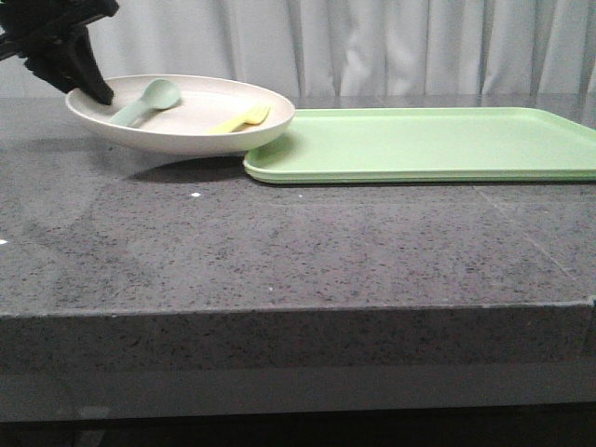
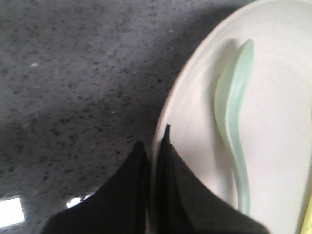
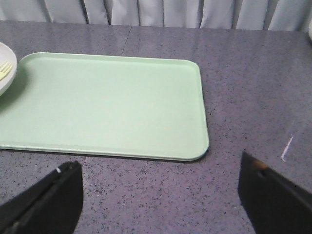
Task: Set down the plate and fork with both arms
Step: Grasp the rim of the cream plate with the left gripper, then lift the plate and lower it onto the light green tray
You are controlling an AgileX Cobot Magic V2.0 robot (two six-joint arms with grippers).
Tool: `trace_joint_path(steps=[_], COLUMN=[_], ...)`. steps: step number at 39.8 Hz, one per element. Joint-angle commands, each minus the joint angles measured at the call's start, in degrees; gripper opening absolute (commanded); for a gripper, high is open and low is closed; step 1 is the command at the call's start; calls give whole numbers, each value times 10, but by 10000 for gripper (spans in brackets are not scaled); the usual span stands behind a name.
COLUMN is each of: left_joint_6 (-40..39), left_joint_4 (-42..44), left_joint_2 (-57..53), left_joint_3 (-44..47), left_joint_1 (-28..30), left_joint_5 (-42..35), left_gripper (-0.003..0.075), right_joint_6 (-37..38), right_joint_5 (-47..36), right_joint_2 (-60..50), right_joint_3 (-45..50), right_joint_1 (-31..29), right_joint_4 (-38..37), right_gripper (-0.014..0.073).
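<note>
The cream plate (image 1: 186, 126) is lifted off the table at the back left, its right edge over the left end of the light-green tray (image 1: 428, 144). My left gripper (image 1: 93, 88) is shut on the plate's left rim (image 2: 168, 131), one finger inside and one outside. The pale-yellow fork (image 1: 240, 119) and a grey-green spoon (image 1: 144, 102) lie in the plate; the spoon also shows in the left wrist view (image 2: 234, 122). My right gripper (image 3: 158, 183) is open and empty above the bare table, near the tray's (image 3: 107, 105) near right corner. The fork's tines (image 3: 5, 69) show at the edge.
The dark speckled stone table (image 1: 279, 251) stretches in front of the tray to its front edge. A white curtain (image 1: 372, 47) hangs behind the table. A shadow lies under the lifted plate.
</note>
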Motion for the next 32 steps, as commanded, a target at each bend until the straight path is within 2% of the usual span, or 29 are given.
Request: trace_joint_path(steps=[1,15,32], left_joint_6=[-33,-47,-147], left_joint_4=[-36,-105,-71], left_joint_2=[-43,-43,-38], left_joint_3=[-18,-18,-18], left_joint_1=[-30,-87,-188], left_joint_5=[-37,-62,-158], left_gripper=[-18,-18,-18], right_joint_6=[-1,-1,-1], right_joint_5=[-40,-39,-39], right_joint_2=[6,6,6], right_joint_3=[-21,-21,-21], right_joint_1=[-1,-1,-1], right_joint_4=[-4,-4,-4], right_gripper=[662,662,662])
